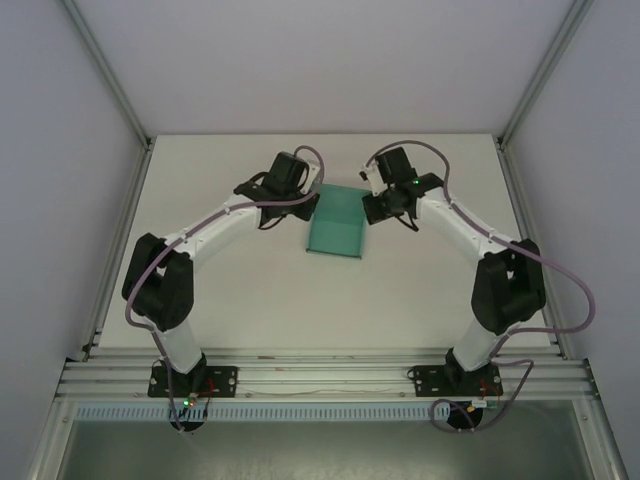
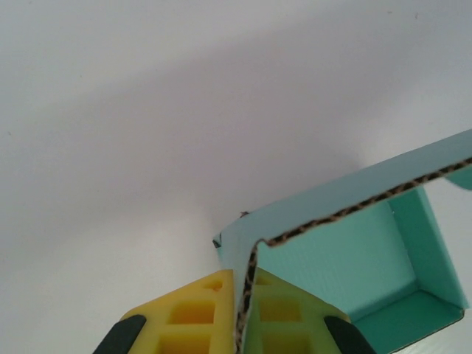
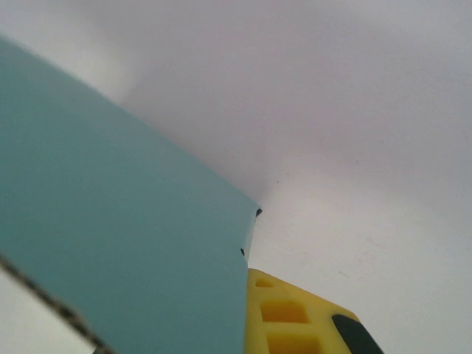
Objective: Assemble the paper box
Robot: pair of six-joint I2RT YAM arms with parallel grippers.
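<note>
**Paper box half formed, held from both sides**

**Top external.** The paper box (image 1: 336,226) sits on the tabletop (image 1: 250,290) at mid-depth, between the two arms. The left end effector (image 1: 309,205) meets its left side and the right end effector (image 1: 371,207) its right side. The card reads as an open tray rather than a flat sheet: a floor, with a paler band along the near edge. From this height the fingers themselves are lost under the wrists, so neither grip can be judged here.

**Left wrist.** The left end effector (image 2: 243,318) is pressed together on a side flap of the paper box's lid. The brown corrugated edge of the card runs down between the two yellow fingers (image 2: 193,313). Beyond them the inside shows, with a floor and side walls standing at right angles, open on top. I judge the walls as raised and the closing as still to do. The lid stands up from the tray, its edge flap folded, and the frame cuts the box off at the right.

**Right wrist.** A broad teal panel of the paper box (image 3: 110,221) crosses the left half of the frame, lying against the inner face of one yellow finger (image 3: 295,317). The opposite finger is hidden behind the card, so I cannot tell whether this end effector is clamped or merely resting alongside. Which part this panel is, and how its corners lock, cannot be read here.
</note>
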